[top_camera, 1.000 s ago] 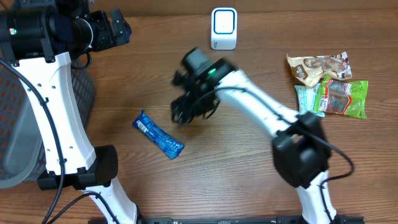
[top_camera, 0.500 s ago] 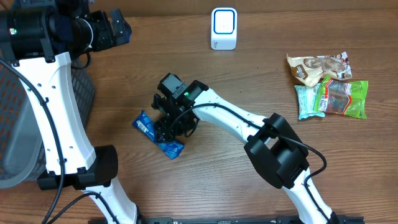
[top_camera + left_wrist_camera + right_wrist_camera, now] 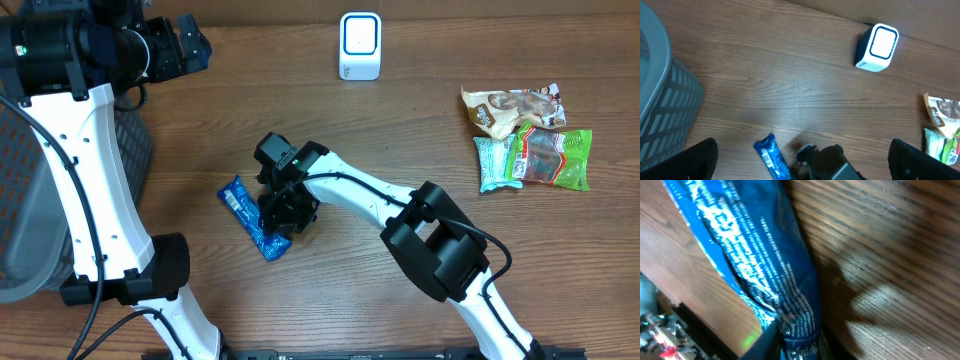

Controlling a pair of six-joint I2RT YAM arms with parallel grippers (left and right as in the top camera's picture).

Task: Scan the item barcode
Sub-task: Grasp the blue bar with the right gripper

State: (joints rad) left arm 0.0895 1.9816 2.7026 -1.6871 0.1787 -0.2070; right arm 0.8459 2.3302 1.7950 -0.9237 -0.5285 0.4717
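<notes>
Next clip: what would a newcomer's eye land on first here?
The right gripper stands out first, down at mid-table and pinching the blue snack bar, whose wrapper fills the right wrist view. After that come the white scanner at the far edge and the pile of snack packets on the right side.

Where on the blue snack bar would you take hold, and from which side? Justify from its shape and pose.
Across its narrow width, coming down from above, near the end under the right hand. The blue snack bar lies flat on the table, long, thin and diagonal, so only its two long edges give opposing faces.
</notes>
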